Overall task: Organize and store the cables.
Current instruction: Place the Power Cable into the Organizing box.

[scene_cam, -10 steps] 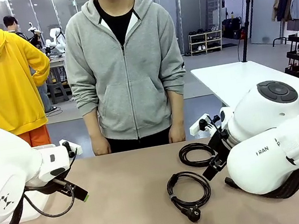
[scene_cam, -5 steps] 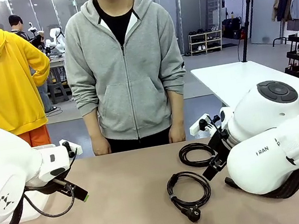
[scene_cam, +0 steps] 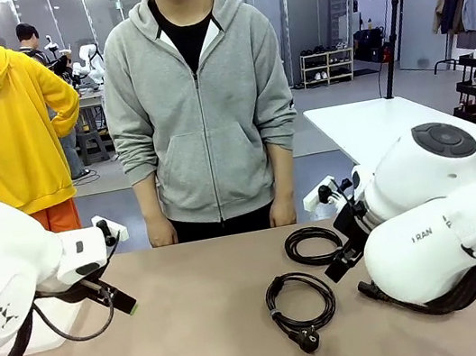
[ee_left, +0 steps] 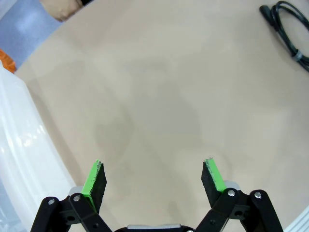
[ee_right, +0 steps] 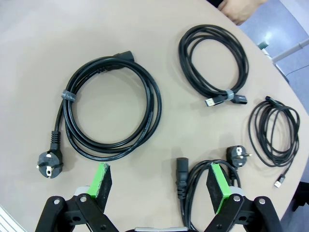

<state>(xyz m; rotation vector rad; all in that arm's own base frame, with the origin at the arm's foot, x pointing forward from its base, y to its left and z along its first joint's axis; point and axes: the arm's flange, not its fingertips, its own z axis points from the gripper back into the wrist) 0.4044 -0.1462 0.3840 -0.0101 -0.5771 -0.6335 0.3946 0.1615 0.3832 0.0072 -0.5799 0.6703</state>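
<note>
**Front view.** A person [scene_cam: 200,102] in a grey hoodie stands at 12 o'clock behind the beige surface [scene_cam: 201,339]. The left gripper [scene_cam: 124,302] hangs at 9 o'clock and the right gripper [scene_cam: 338,266] at 3 o'clock, both well above the surface. A power cord coil [scene_cam: 300,300] lies flat at 5 o'clock from centre, its plug [scene_cam: 308,342] at the coil's 6 o'clock end. A smaller cable coil [scene_cam: 313,245] lies at 1 o'clock from it, just beside the right gripper.

**Left wrist view.** The left gripper's fingers [ee_left: 94,181] stand wide apart with nothing between them, over bare surface. A stretch of black cable [ee_left: 289,29] enters at 1 o'clock, well apart from the fingers. A hand [ee_left: 60,9] shows at 11 o'clock.

**Right wrist view.** The right gripper's fingers [ee_right: 218,186] are spread wide and grip nothing. The power cord coil lies at 10 o'clock, bound by a grey tie, its plug at 8 o'clock. A USB cable coil [ee_right: 215,63] lies at 1 o'clock and a thin cable coil [ee_right: 273,135] at 3 o'clock. A second power cord [ee_right: 203,174] lies at 5 o'clock, partly beneath the fingers, not touching them. All coils lie apart from one another.
</note>
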